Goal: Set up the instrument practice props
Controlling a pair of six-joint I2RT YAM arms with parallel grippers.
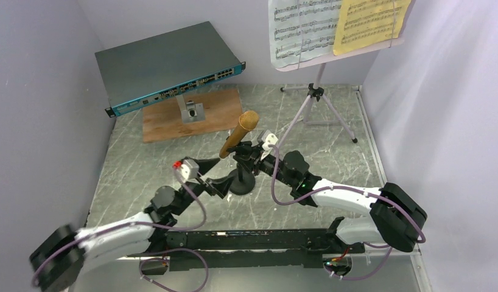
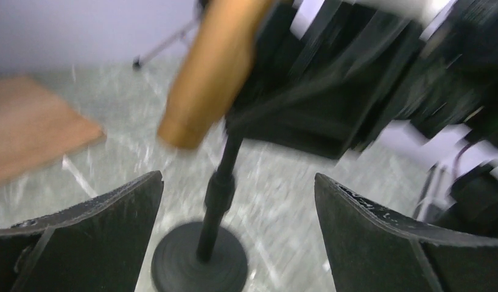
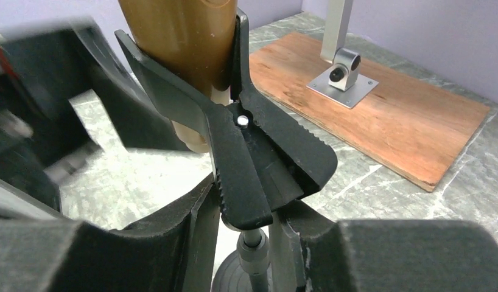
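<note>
Gold microphone (image 1: 239,134): centre of the overhead frame, tilted with its head toward the upper right. Its body is seated between the prongs of the clip (image 3: 259,158).
Mic stand (image 1: 241,181): short and black, upright on its round base just below the microphone, on the marbled table (image 1: 143,164).
Right gripper (image 3: 249,226): narrow, its fingers pinched on the clip's tail ends just above the pole.
Left gripper (image 2: 237,179): wide open, with both fingers short of the pole and touching neither it nor the base.
Music stand (image 1: 318,76): upper right of the overhead frame, on tripod legs, with the music sheets (image 1: 304,27) already on it.
Bystanders: network switch (image 1: 167,64) and wooden board (image 1: 167,121), upper left, close together.
Risk: the microphone probably slides out if the clip is squeezed open before it is fully seated. With nothing holding the pole, a sideways pull could tip the stand.
</note>
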